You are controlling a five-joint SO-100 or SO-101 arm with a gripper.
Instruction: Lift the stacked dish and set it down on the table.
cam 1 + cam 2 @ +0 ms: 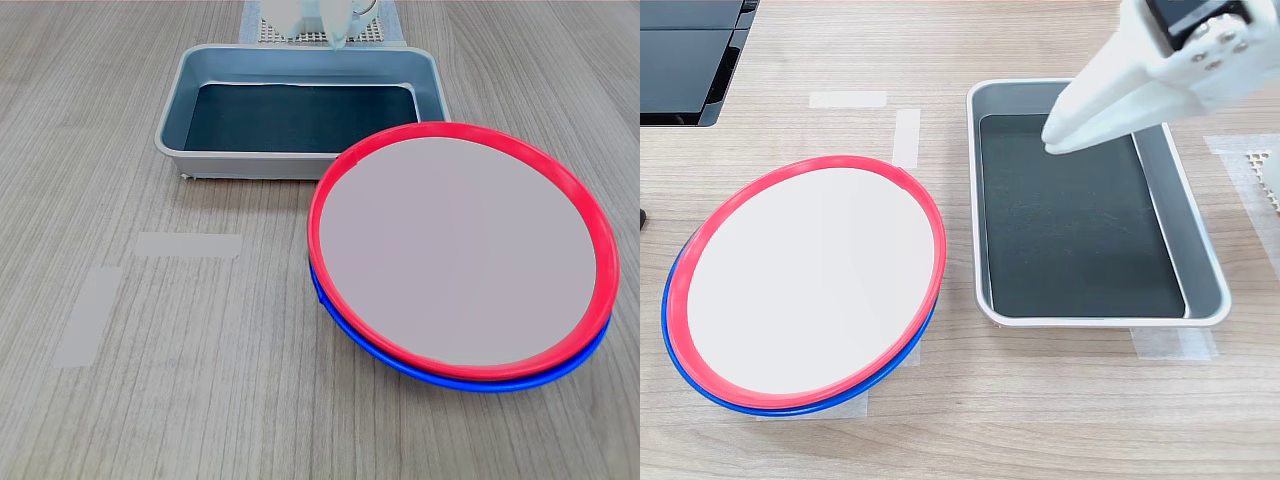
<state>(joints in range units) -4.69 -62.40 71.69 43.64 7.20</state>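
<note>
The red dish (458, 250) lay nearest the camera in the first exterior view. It was big, round and shallow, made of plastic, with a bright red rim and a pale grey-white inside. It sat right on top of a blue dish (470, 380) of the same size, so only the blue rim peeked out under it. In the second exterior view the red dish (810, 280) and the blue dish (700, 375) were at the left.

Both dishes rested on the worktop (200, 400), which was flat with a light grey-brown wood grain. Pale tape strips (188, 244) were stuck on it, close to each other, at the first exterior view's left.

A grey metal tray (170, 130) sat just beside the dishes. It was a rectangle with round corners and a dark flat mat (300, 118) inside.

The white plastic tool (1058, 140) hung over the tray in the second exterior view, its tips pressed together and holding nothing. It was well apart from the red dish.

A white mesh pad (1262, 170) lay at the second exterior view's right edge. A black flat thing (685, 60) lay in its top left corner. No writing could be read.
</note>
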